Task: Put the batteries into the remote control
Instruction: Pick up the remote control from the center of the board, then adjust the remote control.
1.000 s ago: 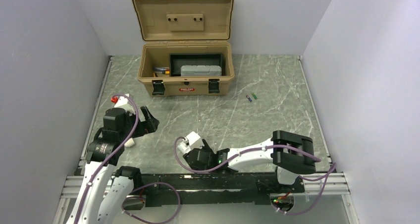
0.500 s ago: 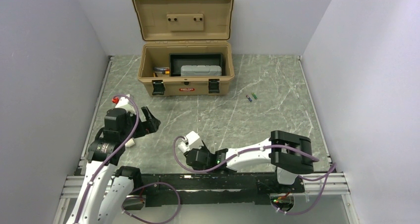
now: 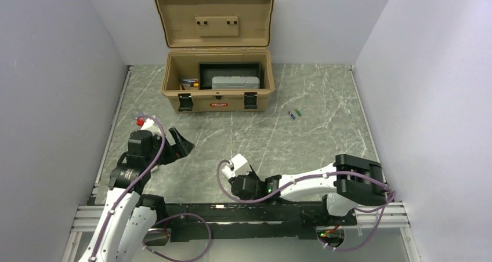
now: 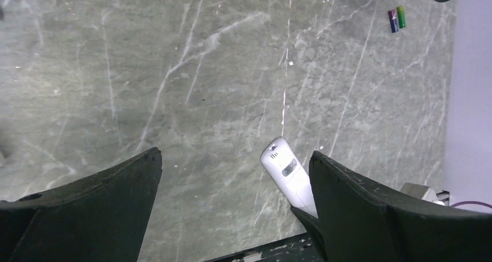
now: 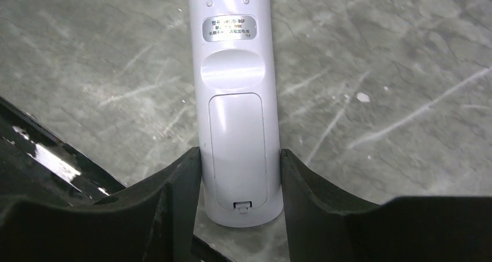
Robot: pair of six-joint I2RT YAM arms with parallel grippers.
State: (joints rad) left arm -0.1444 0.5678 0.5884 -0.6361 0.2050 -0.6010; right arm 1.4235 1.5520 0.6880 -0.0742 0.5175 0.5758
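Note:
The remote control (image 5: 237,99) is a slim white bar lying back side up on the table, its battery cover in place. My right gripper (image 5: 239,155) is shut on its near end, one black finger on each side. In the top view the right gripper (image 3: 242,178) sits low near the front rail. The left wrist view shows the remote control (image 4: 285,172) beside the right finger. Two batteries (image 3: 295,113), one purple and one green, lie together on the table right of the toolbox, and show as batteries (image 4: 397,18) far off. My left gripper (image 3: 176,145) hangs open and empty.
An open tan toolbox (image 3: 216,97) stands at the back centre, holding a black tray and a grey case. The black front rail (image 3: 232,213) runs just in front of the right gripper. White walls close in both sides of the marbled table (image 3: 325,146).
The right gripper has closed on the remote control and that arm has shifted to the right. The left arm has moved slightly forward and right, still open.

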